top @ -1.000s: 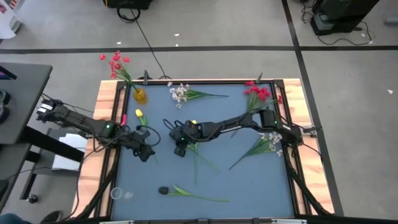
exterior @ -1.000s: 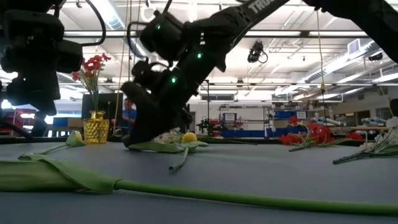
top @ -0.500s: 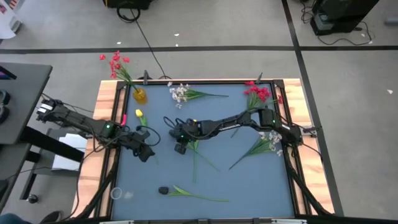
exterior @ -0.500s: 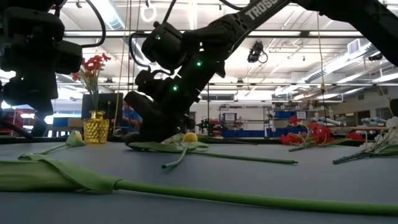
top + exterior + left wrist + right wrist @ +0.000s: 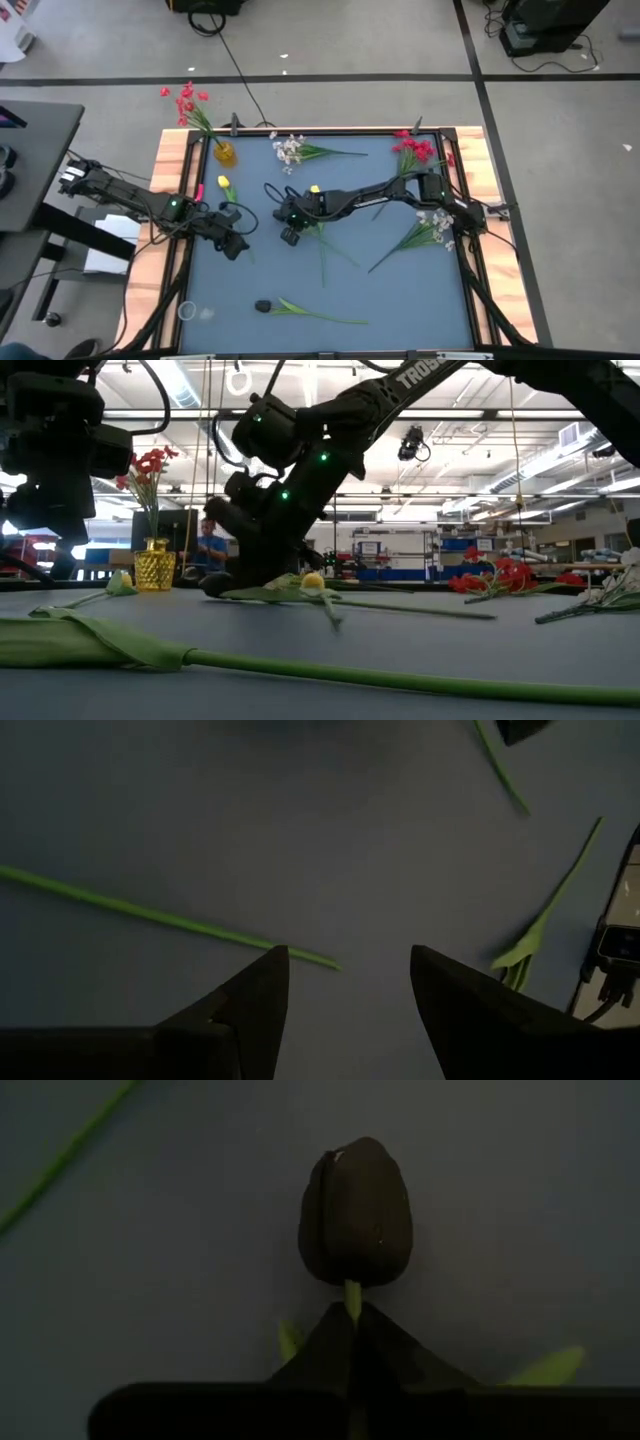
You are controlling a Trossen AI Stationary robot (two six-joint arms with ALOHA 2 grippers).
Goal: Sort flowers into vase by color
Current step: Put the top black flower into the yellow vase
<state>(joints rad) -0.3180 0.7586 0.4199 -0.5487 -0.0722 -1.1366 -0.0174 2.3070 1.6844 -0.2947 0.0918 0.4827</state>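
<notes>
Fingers [image 5: 352,1342] pinch tulip [image 5: 355,1210] stem, visible only at right wrist.

A tulip [image 5: 314,190] lies mid-table [image 5: 420,290], right of the vase [image 5: 224,153] at the far-left corner.

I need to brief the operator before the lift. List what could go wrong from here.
1. The right gripper pinches the dark tulip just below its head; the thin stem could slip or bend.
2. The long trailing stem may drag across the table.
3. The vase already holds red flowers, so colours could mix.
</notes>
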